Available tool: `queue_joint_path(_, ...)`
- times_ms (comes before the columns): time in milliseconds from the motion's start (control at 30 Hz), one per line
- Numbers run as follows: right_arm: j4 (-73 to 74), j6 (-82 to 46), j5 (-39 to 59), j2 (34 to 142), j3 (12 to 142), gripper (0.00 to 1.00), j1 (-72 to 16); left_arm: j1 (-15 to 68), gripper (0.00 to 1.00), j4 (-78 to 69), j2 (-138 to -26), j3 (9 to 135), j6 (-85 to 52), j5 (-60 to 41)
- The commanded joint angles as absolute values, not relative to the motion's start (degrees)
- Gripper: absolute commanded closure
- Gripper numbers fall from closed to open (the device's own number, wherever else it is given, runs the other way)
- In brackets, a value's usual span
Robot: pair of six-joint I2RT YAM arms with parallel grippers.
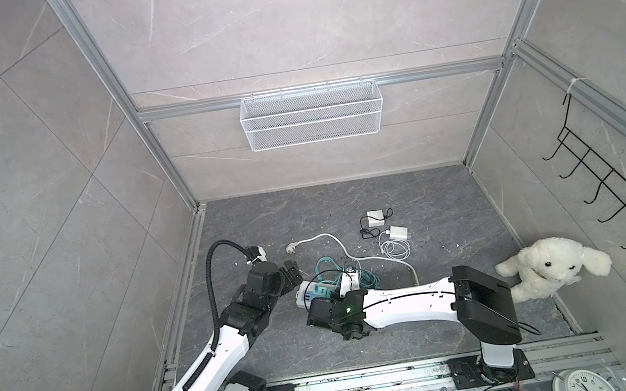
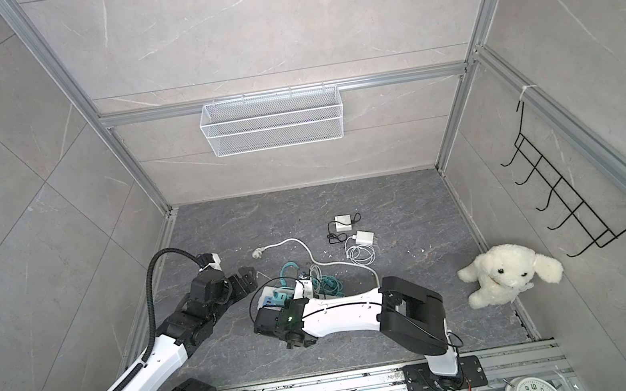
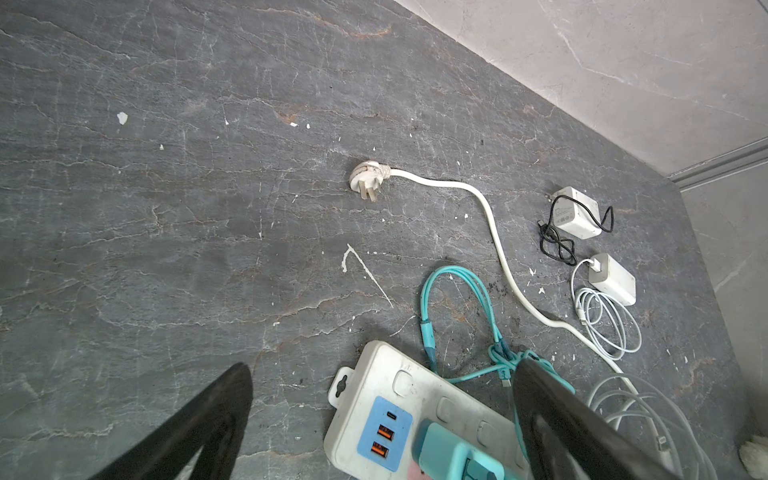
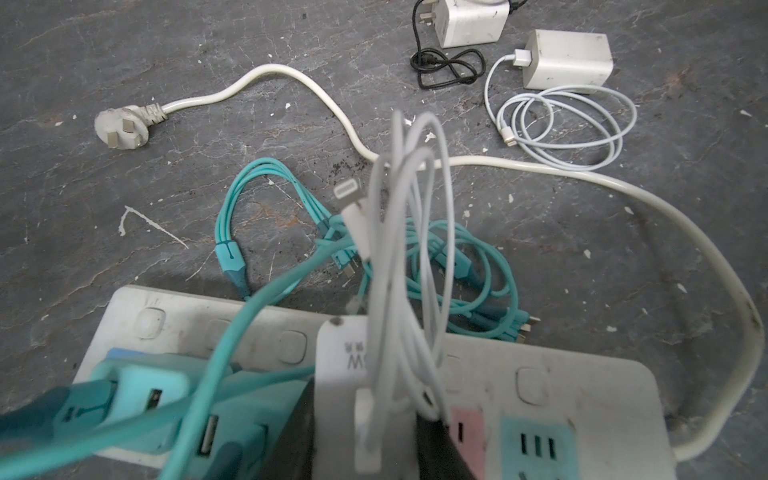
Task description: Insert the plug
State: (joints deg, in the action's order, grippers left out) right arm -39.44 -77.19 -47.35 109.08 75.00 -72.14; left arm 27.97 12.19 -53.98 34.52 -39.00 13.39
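Cell enclosed by grey marble-look tile walls (image 1: 299, 30) in aluminium framing (image 1: 312, 90). Floor (image 1: 407, 191): dark grey veined slab, flecked with white chips. White mesh basket (image 1: 312, 114) hangs from rear rail; black wire hook rack (image 1: 614, 197) on right wall. White plush dog (image 1: 549, 266) sits at foot of right wall. Lighting even, diffuse

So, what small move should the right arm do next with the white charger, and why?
Probably press it straight down. The right gripper is shut on the white charger, which stands over the power strip beside the teal plug, but whether its pins are seated is hidden.
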Motion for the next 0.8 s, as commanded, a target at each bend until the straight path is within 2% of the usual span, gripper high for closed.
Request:
queue_joint_path(0,-40.06,-78.93,-47.39,109.98,74.98,0.95,-72.26,27.58,0.00,11.43,-53.86,34.73,-37.96,14.00)
queue_joint_path(767,-46.31,-83.38,-48.00,113.32,77.18,0.97,-74.44,27.24,0.00,12.98,-50.24,33.64,-36.76,16.10)
